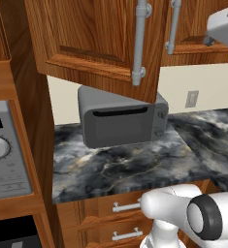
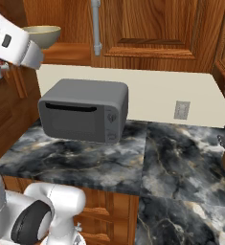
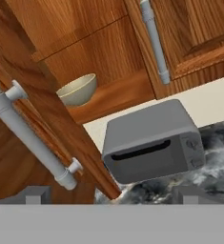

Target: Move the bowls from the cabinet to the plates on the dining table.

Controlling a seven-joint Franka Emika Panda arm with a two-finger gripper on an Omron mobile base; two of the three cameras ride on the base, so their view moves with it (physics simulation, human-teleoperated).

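Bowl, small, grey-olive with pale rim [image 3: 77, 89], sits on the reddish-brown wooden cabinet [image 3: 114, 95] shelf, well ahead of our tool [image 3: 111, 194], fingers spread wide, holding nothing.

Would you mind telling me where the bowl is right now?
The bowl sits on the shelf inside the open cabinet, above the toaster oven; the right base view shows it at upper left.
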